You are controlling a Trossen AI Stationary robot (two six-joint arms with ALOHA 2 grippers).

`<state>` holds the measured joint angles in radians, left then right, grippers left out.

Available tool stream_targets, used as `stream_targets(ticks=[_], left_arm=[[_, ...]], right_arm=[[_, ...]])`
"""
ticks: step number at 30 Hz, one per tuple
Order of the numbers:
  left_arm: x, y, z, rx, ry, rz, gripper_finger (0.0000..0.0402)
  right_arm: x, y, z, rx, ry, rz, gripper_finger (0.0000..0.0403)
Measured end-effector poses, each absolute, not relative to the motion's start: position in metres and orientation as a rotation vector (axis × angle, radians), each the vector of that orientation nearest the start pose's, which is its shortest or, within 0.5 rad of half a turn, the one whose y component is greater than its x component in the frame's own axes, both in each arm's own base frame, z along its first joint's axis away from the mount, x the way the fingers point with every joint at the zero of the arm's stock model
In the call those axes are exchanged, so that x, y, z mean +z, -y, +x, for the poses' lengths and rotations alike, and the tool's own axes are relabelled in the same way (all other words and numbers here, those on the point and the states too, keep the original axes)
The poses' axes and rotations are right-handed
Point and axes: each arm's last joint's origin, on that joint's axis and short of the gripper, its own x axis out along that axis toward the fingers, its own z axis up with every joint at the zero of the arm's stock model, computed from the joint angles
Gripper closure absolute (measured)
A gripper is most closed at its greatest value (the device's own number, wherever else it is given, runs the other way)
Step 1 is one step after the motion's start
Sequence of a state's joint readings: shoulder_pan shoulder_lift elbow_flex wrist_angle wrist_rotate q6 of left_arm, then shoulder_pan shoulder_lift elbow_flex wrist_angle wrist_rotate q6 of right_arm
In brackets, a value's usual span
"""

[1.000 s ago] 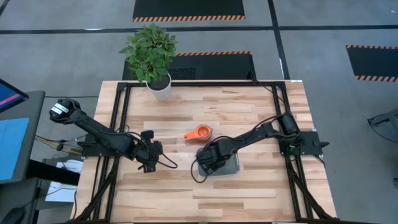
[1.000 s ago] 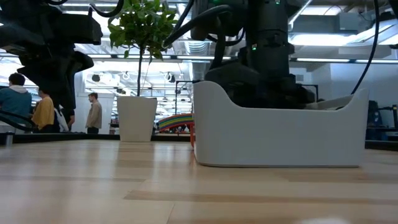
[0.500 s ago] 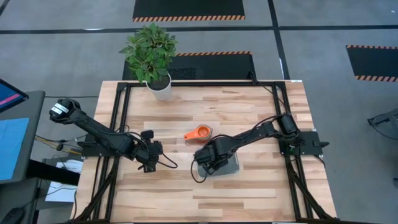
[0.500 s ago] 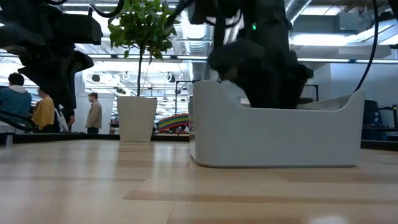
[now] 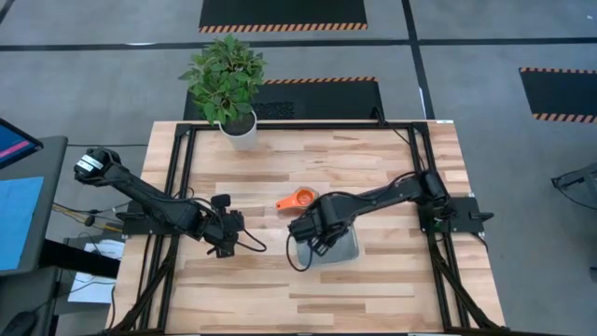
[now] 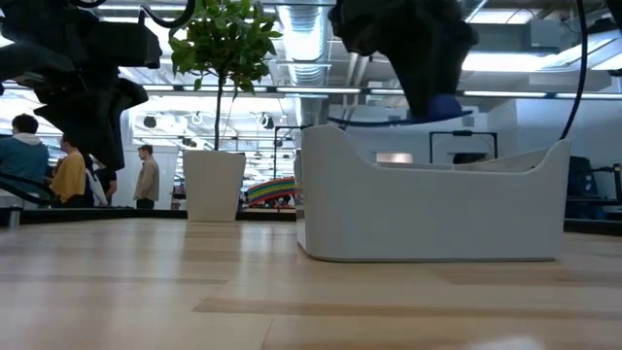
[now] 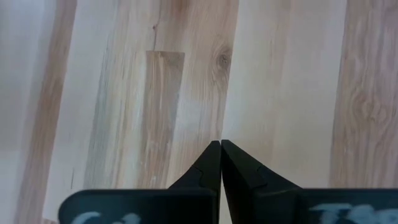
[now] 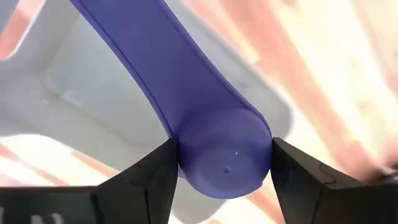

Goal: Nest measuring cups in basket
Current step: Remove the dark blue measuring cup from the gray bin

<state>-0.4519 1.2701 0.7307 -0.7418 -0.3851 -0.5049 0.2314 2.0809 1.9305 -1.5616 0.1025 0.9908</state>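
My right gripper (image 5: 315, 230) hangs over the pale basket (image 5: 347, 252), shut on a dark blue measuring cup (image 8: 217, 143). In the low view a bit of that cup (image 6: 443, 105) shows under the gripper, above the basket's rim (image 6: 428, 214). An orange measuring cup (image 5: 298, 199) lies on the table just beyond the basket, toward the far left. My left gripper (image 5: 224, 239) hovers shut over bare wood left of centre; its closed fingertips (image 7: 220, 149) hold nothing. My right gripper pinches the dark blue cup's round bowl (image 8: 189, 155) between its two fingers, one on each side. The fingers point down from above. The flat handle (image 8: 140, 56) sticks out sideways beyond the fingers. The cup is lifted clear, over the basket (image 8: 74, 112).
A white plant pot with a green plant (image 5: 238, 131) stands at the table's far edge, left of centre. Black frame rails (image 5: 182, 177) run along both sides of the wooden top. People stand in the room behind the table in the low view.
My right gripper has risen straight up out of the basket, still shut on the dark blue cup, which is now above the rim. The basket stays on the table.
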Motion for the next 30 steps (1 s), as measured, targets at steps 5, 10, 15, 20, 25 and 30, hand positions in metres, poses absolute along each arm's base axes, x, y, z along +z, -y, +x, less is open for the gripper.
stream_targets(ticks=[5, 10, 15, 20, 25, 30], left_arm=[[0.191, 0.082, 0.194, 0.232, -1.134, 0.079, 0.0401], [0.191, 0.082, 0.194, 0.237, -1.133, 0.071, 0.0401], [0.191, 0.082, 0.193, 0.234, -1.135, 0.068, 0.0401], [0.191, 0.082, 0.193, 0.235, -1.135, 0.067, 0.0401], [0.191, 0.082, 0.193, 0.244, -1.133, 0.053, 0.0401], [0.191, 0.082, 0.193, 0.246, -1.132, 0.048, 0.0401]], right_arm=[[0.263, -0.058, 0.385, -0.728, -1.499, 0.417, 0.0171], [0.262, -0.027, 0.399, -0.691, -1.411, 0.429, 0.0169], [0.262, 0.005, 0.410, -0.650, -1.339, 0.447, 0.0170], [0.264, 0.022, 0.424, -0.533, -1.229, 0.533, 0.0168], [0.265, 0.024, 0.427, -0.496, -1.212, 0.555, 0.0162], [0.266, 0.022, 0.429, -0.485, -1.186, 0.556, 0.0149]])
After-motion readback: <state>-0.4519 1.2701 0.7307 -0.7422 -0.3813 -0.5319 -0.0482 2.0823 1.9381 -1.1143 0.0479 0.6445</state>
